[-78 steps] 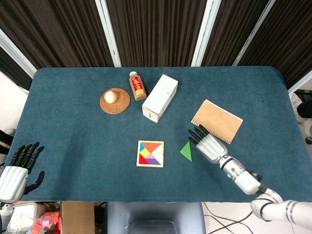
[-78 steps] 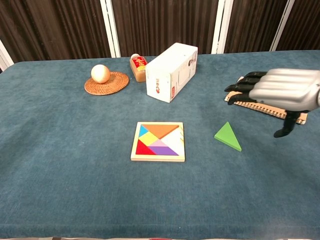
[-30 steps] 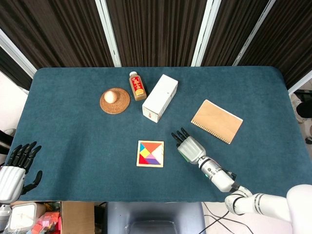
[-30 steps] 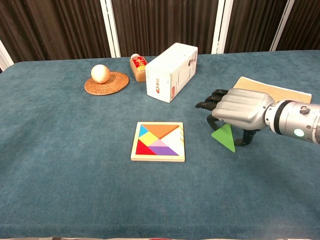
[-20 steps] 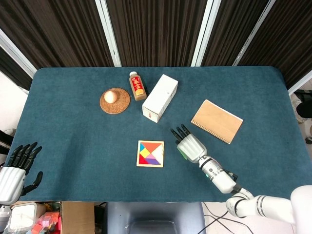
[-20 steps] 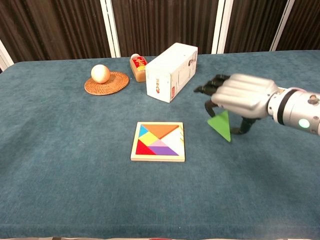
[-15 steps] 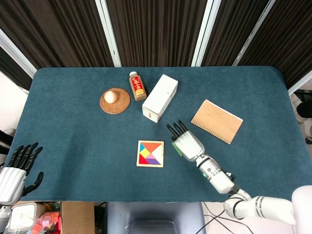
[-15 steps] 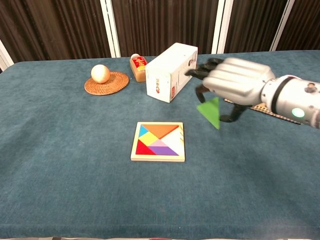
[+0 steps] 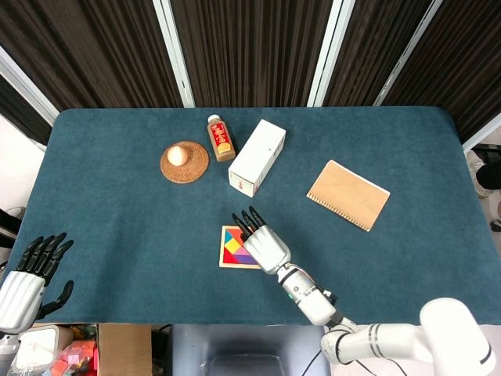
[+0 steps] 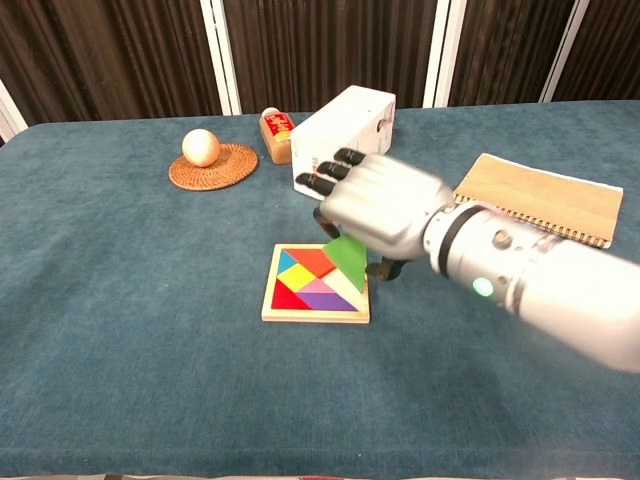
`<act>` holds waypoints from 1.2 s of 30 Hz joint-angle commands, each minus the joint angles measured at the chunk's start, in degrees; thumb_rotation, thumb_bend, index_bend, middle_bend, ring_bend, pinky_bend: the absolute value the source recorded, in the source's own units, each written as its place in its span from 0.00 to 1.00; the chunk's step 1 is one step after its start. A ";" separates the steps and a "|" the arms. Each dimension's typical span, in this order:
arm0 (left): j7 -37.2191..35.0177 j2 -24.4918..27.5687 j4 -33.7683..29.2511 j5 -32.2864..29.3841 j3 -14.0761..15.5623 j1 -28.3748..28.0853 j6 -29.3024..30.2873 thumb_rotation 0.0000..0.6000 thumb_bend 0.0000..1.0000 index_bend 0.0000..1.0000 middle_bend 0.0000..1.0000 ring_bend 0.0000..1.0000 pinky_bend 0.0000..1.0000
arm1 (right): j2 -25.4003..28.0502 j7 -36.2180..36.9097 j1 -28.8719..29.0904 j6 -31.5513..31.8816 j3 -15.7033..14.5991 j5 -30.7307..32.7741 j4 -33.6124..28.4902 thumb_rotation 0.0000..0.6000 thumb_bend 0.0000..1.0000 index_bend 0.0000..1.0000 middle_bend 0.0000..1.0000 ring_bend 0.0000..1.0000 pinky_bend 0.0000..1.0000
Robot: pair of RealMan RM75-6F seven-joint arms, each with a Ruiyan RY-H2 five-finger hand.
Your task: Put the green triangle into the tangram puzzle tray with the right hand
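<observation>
My right hand [image 10: 385,212] hangs over the right part of the tangram puzzle tray [image 10: 282,310] and holds the green triangle [image 10: 349,260] beneath its palm. The triangle tilts down over the tray's right side. In the head view the right hand [image 9: 263,240] covers the right part of the tray [image 9: 229,252], and the triangle is hidden under it. The tray holds several coloured pieces. My left hand [image 9: 30,274] stays at the bottom left corner, off the table, with its fingers spread and nothing in it.
A white box [image 10: 342,141] stands behind the tray, with a small bottle [image 10: 275,133] to its left. A ball [image 10: 201,147] sits on a woven coaster [image 10: 213,167] at the back left. A brown notebook [image 10: 538,196] lies at the right.
My right hand has lifted the green triangle off the cloth and carried it left, from beside the notebook to above the tray's right side. The left hand has stayed put.
</observation>
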 commanded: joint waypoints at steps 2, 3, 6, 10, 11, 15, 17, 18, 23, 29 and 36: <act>-0.39 0.24 0.00 0.11 0.04 0.01 0.20 1.00 0.47 0.00 0.00 0.02 0.05 | -1.55 -0.85 0.44 0.18 -0.13 1.15 1.37 1.00 0.50 0.75 0.10 0.00 0.00; -0.60 0.31 0.04 0.11 0.02 0.05 0.34 1.00 0.47 0.00 0.00 0.02 0.05 | -1.95 -0.92 0.49 0.26 -0.10 1.38 1.66 1.00 0.50 0.75 0.10 0.00 0.00; -1.48 0.51 0.30 0.26 0.05 0.26 1.02 1.00 0.47 0.00 0.00 0.02 0.05 | -2.64 -2.07 0.71 0.79 -0.32 1.55 2.82 1.00 0.50 0.75 0.10 0.00 0.00; -1.37 0.51 0.40 0.42 0.24 0.38 1.07 1.00 0.47 0.00 0.00 0.02 0.05 | -2.67 -3.32 0.98 1.08 -0.49 1.97 3.55 1.00 0.50 0.75 0.10 0.00 0.00; -1.29 0.50 0.39 0.49 0.28 0.37 1.05 1.00 0.47 0.00 0.00 0.02 0.05 | -2.67 -3.43 1.01 1.11 -0.48 2.10 3.70 1.00 0.50 0.75 0.10 0.00 0.00; -0.81 0.40 0.22 0.54 0.29 0.29 0.87 1.00 0.47 0.00 0.00 0.02 0.05 | -2.71 -3.42 1.26 0.87 -0.05 3.08 4.53 1.00 0.50 0.75 0.10 0.00 0.00; -0.69 0.43 0.06 0.45 0.27 0.28 0.77 1.00 0.47 0.00 0.00 0.02 0.05 | -2.71 -2.89 1.41 0.43 0.32 3.82 4.80 1.00 0.50 0.75 0.10 0.00 0.00; -0.72 0.41 0.21 0.44 0.35 0.33 0.76 1.00 0.47 0.00 0.00 0.02 0.05 | -2.70 -2.52 1.49 0.18 0.45 4.05 4.86 1.00 0.50 0.75 0.10 0.00 0.00; -0.39 0.15 0.41 0.65 0.40 0.26 0.68 1.00 0.47 0.00 0.00 0.02 0.05 | -3.63 -1.04 2.10 -0.36 0.57 3.95 6.60 1.00 0.50 0.75 0.11 0.00 0.00; -0.47 0.31 0.16 -0.35 -0.06 -0.14 -0.18 1.00 0.47 0.00 0.00 0.02 0.05 | -5.28 0.40 2.69 -1.15 0.35 3.74 9.09 1.00 0.50 0.73 0.11 0.00 0.00; -0.42 0.21 0.28 -0.41 -0.01 -0.16 -0.30 1.00 0.47 0.00 0.00 0.02 0.05 | -6.05 1.77 3.04 -1.70 0.39 3.82 10.25 1.00 0.50 0.73 0.11 0.00 0.00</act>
